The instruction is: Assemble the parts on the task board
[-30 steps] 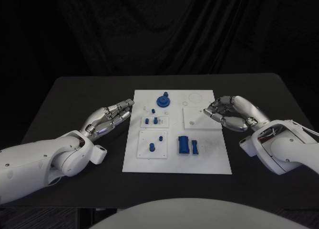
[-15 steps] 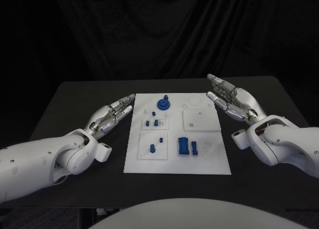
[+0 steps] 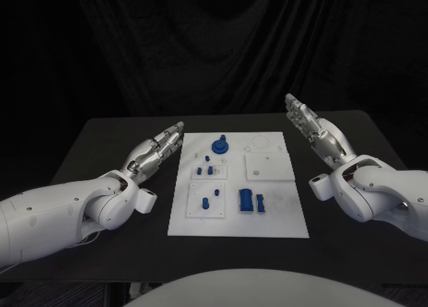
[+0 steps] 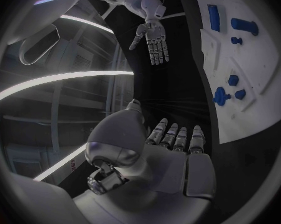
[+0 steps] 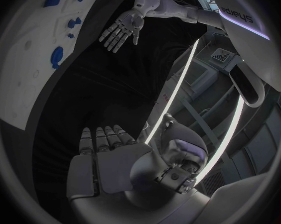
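The white task board (image 3: 274, 217) lies in the middle of the black table. Blue parts sit on it: a round knobbed piece (image 3: 219, 146) at the far end, small pegs (image 3: 207, 171) on a raised plate, a peg (image 3: 205, 203) on the near left plate, and two blocks (image 3: 245, 199) near the front. My left hand (image 3: 158, 148) hovers flat beside the board's left edge, fingers straight, holding nothing. My right hand (image 3: 312, 128) is raised beside the board's far right corner, fingers stretched out, empty. The left wrist view shows the board (image 4: 265, 104) and the right hand (image 4: 153, 40); the right wrist view shows the left hand (image 5: 120, 29).
The black table (image 3: 103, 137) has bare surface on both sides of the board. A dark curtain hangs behind the table's far edge. A blank raised white plate (image 3: 269, 165) occupies the board's right middle.
My right hand has uncurled, lifted off the board's right plate and moved out to the right. My left hand has straightened its fingers and shifted slightly away from the board.
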